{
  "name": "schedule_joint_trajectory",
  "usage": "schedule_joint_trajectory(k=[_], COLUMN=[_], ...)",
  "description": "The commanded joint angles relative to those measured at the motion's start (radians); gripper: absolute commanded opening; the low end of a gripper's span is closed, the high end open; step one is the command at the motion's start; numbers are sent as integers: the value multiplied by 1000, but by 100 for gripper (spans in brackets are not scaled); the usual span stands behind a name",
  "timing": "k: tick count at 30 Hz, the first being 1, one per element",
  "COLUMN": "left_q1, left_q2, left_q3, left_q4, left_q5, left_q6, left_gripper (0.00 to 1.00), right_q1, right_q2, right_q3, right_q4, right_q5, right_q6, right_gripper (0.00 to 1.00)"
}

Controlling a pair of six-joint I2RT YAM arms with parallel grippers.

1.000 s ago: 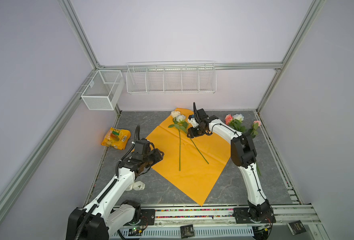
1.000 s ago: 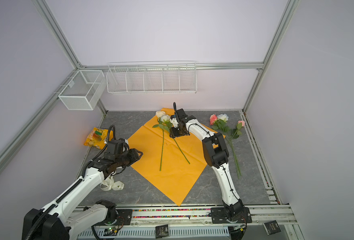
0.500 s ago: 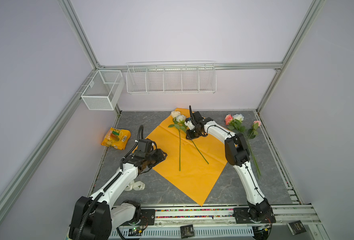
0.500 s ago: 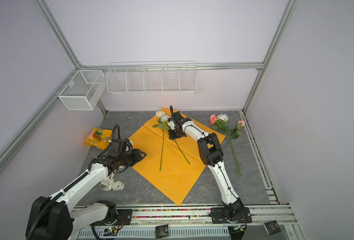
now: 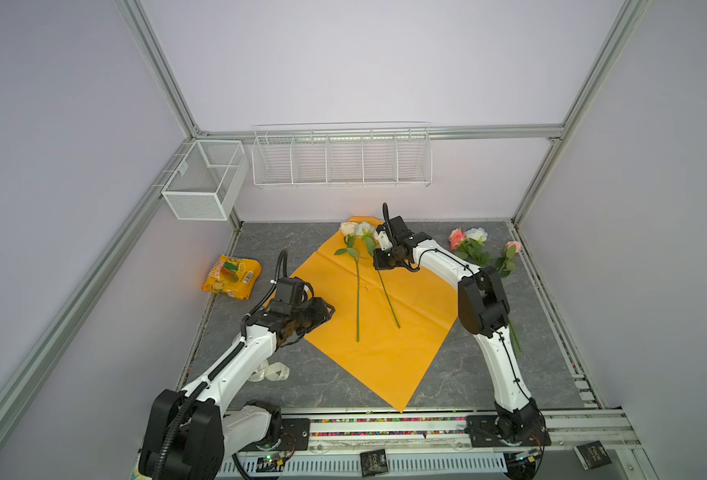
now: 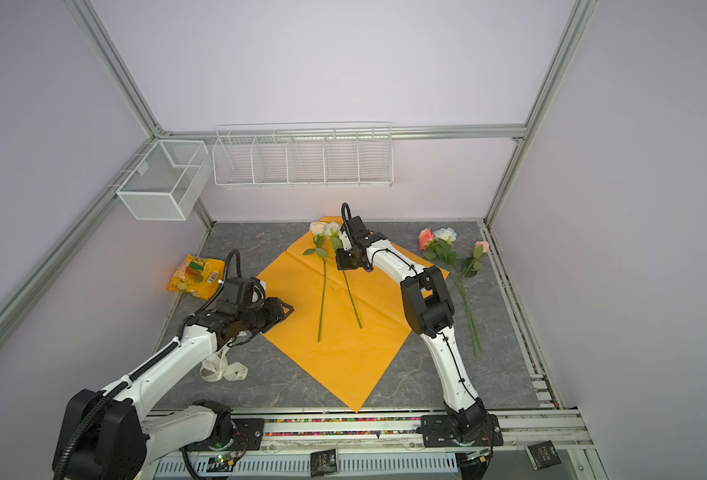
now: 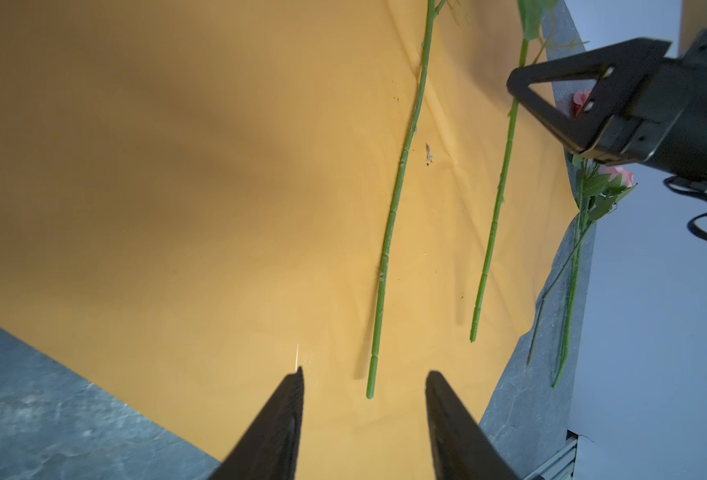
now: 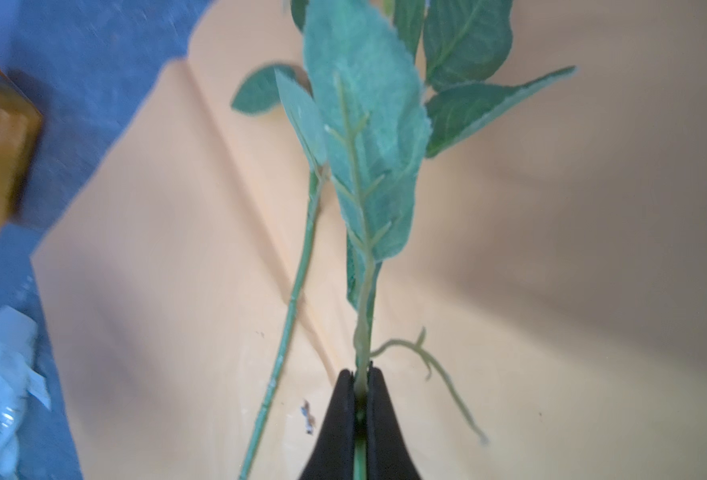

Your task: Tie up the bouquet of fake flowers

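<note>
one snack bag [image 5: 230, 277] and one ribbon [image 5: 271, 371] lie left. the left gripper [image 5: 326, 311] hangs half open, empty, at the edge of one orange paper [image 5: 385, 353]. two fake flowers [image 5: 358, 291] lie on it. the right gripper [image 5: 381, 261] is clamped on one stem [image 8: 362, 324], a grip seen best in the right wrist view. three more flowers [image 5: 472, 247] lie on the table [image 5: 447, 382] at right.

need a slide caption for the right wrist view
Right gripper with jaws shut on a leafy flower stem against orange paper.

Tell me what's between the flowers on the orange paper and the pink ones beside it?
The robot's right arm reaches across there; both top views show it.
</note>
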Motion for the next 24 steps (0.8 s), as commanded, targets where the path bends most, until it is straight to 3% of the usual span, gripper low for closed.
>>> schedule_joint_trajectory(k=[1, 8, 15, 22, 24], left_q1=[3, 3, 4, -11, -39], left_q2=[8, 16, 50, 92, 121], left_q3=[27, 28, 42, 87, 116], left_q4=[11, 14, 29, 61, 85], left_q5=[8, 12, 26, 61, 62], left_q6=[2, 6, 10, 16, 13], left_gripper=[49, 49, 49, 49, 50], right_q1=[-1, 16, 37, -3, -36], right_q2=[7, 100, 127, 16, -81], right_q3=[-20, 46, 81, 93, 48], right_q4=[114, 109, 24, -100, -135], right_q5=[-30, -32, -24, -14, 24], right_q6=[176, 243, 188, 106, 42], right_gripper=[7, 7, 8, 42, 45])
